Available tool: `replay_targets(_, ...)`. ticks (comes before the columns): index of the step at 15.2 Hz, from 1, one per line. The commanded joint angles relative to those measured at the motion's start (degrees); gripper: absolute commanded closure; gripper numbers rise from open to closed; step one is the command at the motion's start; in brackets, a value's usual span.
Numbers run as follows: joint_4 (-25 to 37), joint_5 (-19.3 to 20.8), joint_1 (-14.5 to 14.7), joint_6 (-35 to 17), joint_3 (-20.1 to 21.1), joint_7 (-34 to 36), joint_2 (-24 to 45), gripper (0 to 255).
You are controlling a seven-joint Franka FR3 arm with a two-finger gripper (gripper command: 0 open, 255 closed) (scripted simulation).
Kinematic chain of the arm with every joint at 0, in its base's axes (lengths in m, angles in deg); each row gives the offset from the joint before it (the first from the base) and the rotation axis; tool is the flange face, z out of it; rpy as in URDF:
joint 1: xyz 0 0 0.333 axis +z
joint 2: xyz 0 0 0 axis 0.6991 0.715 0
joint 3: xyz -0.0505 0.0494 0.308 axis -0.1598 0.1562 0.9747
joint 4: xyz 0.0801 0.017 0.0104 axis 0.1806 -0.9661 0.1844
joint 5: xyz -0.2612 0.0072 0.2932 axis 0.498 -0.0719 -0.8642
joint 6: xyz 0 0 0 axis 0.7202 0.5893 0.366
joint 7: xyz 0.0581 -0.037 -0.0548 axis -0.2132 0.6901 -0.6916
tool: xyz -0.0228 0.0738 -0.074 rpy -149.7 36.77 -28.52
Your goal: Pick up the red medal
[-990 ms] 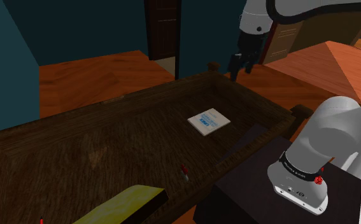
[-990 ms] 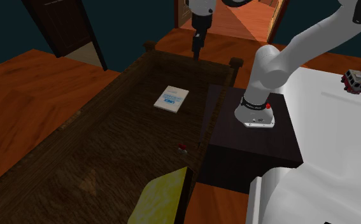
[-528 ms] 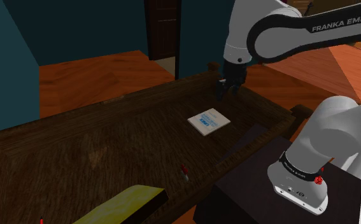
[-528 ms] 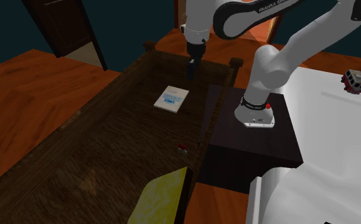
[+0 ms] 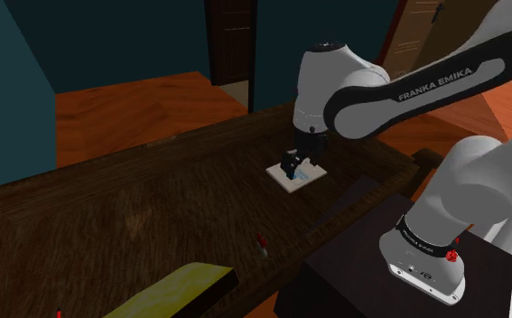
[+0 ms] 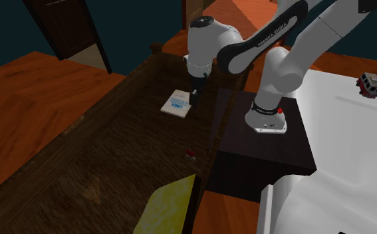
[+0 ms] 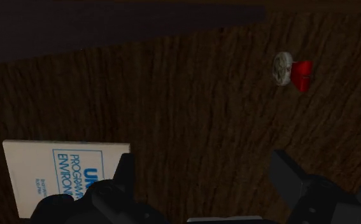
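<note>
Wrist view: jaws apart; medal [image 7: 291, 71], red ribbon seemingly pointing away from book [image 7: 51, 165].

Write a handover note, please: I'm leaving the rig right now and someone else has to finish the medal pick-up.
Gripper: open, empty, still well above the table, beside the white book.
Red medal: lies on the dark wooden table, well apart from the book, near the edge by the stand.
Done: approach down towards the table only; medal not grasped.
Left: move over the medal, lower, close on it, lift.
</note>
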Motion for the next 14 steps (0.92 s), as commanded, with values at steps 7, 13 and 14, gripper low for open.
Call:
replay_targets(7, 1.11, 3.7, -1.69, -16.53, 8.98, 12.8, 18.08, 0)
replay_targets(13, 6.35, 21.34, -3.05, -25.79, 11.56, 31.45, 35.66, 0)
replay_targets(14, 7.65, 25.0, -2.06, -26.72, 10.57, 34.99, 38.62, 0)
